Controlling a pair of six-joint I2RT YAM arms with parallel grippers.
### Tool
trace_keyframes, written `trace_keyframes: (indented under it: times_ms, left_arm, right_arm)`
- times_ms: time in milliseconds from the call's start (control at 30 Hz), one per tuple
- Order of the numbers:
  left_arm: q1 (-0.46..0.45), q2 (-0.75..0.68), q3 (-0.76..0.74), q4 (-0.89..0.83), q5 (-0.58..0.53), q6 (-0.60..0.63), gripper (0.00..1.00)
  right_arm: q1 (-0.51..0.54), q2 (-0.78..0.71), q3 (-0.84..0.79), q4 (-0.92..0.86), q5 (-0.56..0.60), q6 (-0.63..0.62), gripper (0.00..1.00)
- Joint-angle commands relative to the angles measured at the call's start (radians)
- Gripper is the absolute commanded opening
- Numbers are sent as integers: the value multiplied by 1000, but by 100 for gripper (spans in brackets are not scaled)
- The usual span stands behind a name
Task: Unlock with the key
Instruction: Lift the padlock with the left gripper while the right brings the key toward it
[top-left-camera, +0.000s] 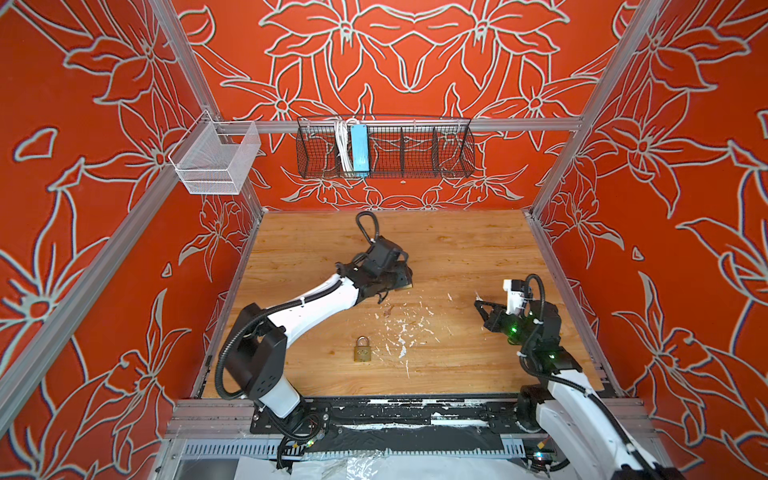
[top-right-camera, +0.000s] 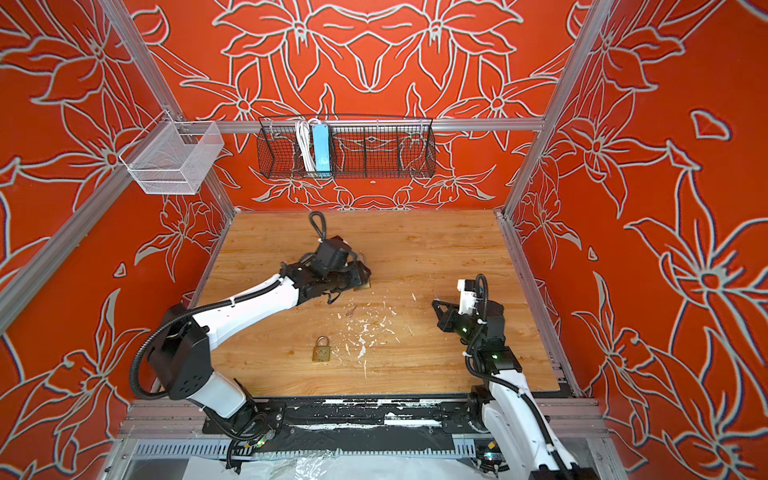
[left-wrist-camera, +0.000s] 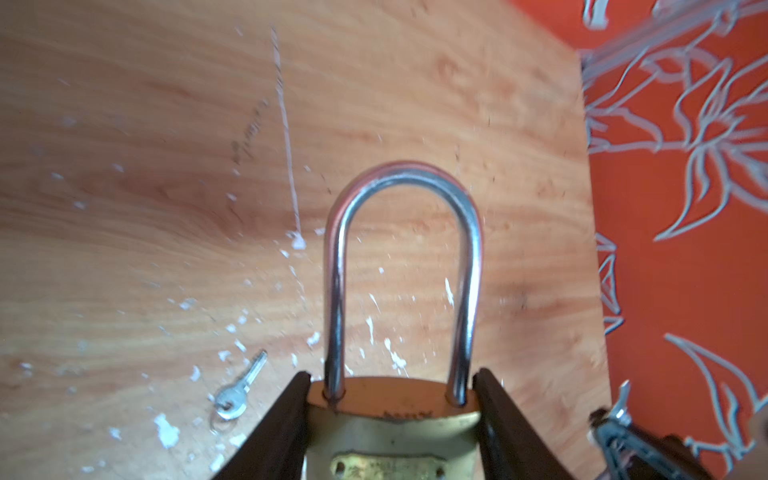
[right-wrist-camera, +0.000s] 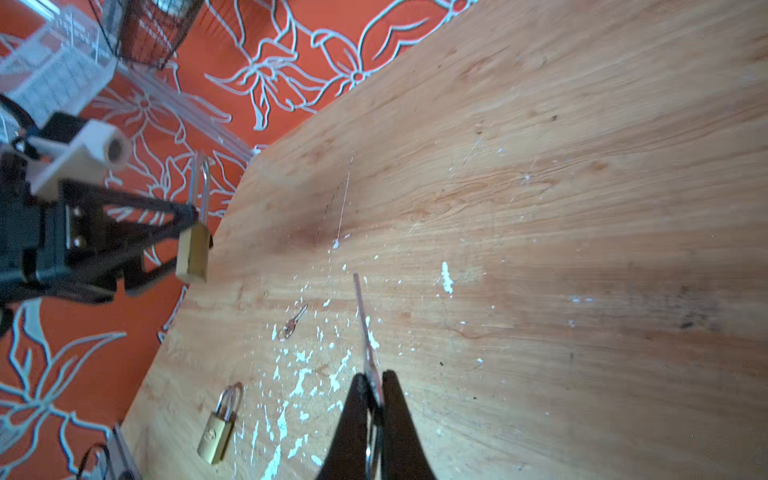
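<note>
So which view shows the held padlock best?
The left wrist view: the padlock fills it, clamped in the left gripper. The right wrist view shows it edge-on; in both top views only its brass corner shows.

A robot test cell of a laboratory is shown. The wooden table (top-left-camera: 457, 249) is enclosed by aluminium profiles (top-left-camera: 519, 124) and red flower-patterned panels (top-left-camera: 83, 249). A left arm (top-left-camera: 316, 303) and a right arm (top-left-camera: 573, 411) are mounted on a front rail (top-left-camera: 415, 413). A black wire basket (top-left-camera: 415, 145) holding a blue power strip (top-left-camera: 359, 147) and a white mesh basket (top-left-camera: 216, 162) are hung from the profiles.
</note>
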Motion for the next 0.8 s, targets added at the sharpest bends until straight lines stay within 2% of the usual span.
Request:
trace_keyframes:
  times_ms: [0,67,167,200,333,400,467,533,633,767]
  left_arm:
    - [-6,-79,-129,327,3,-55,33]
    - [-5,-113,-210,441,-44,-94,29]
    - [8,-145,-272,495,-64,-87,5]
    - [13,-154,-294,514,-64,-75,0]
    - [41,-189,-411,615,-37,-94,0]
    - [48,-184,-457,676,-20,-97,0]
    - [66,-187,-459,651,3,-72,0]
    - [70,-170,-509,725,-16,-122,0]
    - [94,-142,-599,900,62,-169,0]
    - [97,-187,-664,939,49,-184,0]
  right_arm:
    - [177,-23,67,2,154,-66,0]
    - [292,-30,73,-3,268,-34,0]
    - [416,-26,52,51,378,32,0]
    - [457,-19,48,64,424,39,0]
    - [557,46,66,89,544,39,0]
    - [577,96,80,125,543,51,0]
    - [602,152,98,162,553,58,0]
    - [643,210,110,206,594,60,0]
    - [704,287,117,278,648,65,0]
    - [798,391,117,405,741,70,0]
